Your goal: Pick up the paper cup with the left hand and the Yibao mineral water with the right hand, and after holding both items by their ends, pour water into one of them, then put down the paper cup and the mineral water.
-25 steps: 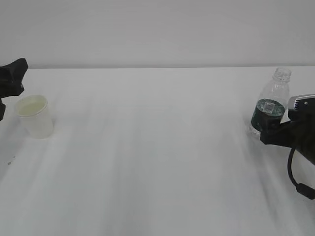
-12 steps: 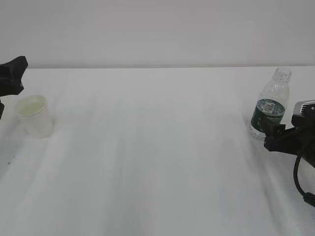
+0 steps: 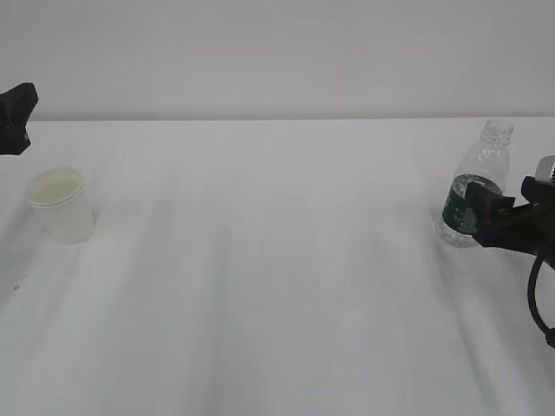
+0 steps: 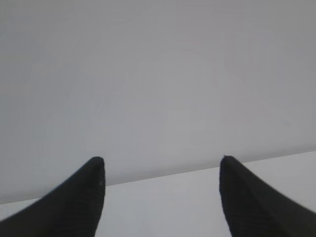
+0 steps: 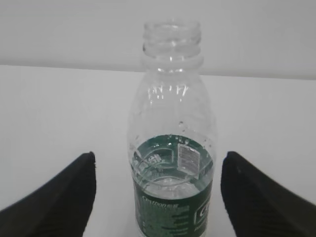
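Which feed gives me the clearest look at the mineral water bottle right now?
The right wrist view: the Yibao mineral water fills the centre, upright and uncapped, with its green label readable. The exterior view shows it small at the right edge, its lower part partly hidden behind the right hand's pincer. The left wrist view shows none of it.

- The Yibao mineral water stands upright and uncapped on the white table.
- Its dark green label wraps the lower part.
- The right hand has its black fingers spread wide either side, not touching it.
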### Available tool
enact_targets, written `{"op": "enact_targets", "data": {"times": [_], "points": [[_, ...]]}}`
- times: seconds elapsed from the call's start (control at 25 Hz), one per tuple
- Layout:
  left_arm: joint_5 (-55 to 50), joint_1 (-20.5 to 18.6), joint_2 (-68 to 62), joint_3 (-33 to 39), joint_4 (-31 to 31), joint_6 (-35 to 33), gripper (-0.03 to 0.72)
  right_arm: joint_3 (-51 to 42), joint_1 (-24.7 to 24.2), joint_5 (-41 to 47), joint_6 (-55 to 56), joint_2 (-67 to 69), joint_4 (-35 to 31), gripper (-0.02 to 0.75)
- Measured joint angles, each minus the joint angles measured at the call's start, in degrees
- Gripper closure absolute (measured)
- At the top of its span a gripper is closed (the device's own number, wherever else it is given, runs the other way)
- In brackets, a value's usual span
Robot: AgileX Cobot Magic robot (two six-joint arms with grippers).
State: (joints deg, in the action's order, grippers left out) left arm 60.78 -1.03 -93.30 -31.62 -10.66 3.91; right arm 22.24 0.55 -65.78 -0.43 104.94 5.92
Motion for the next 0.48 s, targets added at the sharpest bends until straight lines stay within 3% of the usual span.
{"op": "enact_targets", "data": {"times": [0.48], "points": [[-7.19, 0.0, 7.35, 0.0, -0.41, 0.0, 0.169, -3.47, 0.0, 0.12, 0.43, -9.19, 0.36, 0.144]]}}
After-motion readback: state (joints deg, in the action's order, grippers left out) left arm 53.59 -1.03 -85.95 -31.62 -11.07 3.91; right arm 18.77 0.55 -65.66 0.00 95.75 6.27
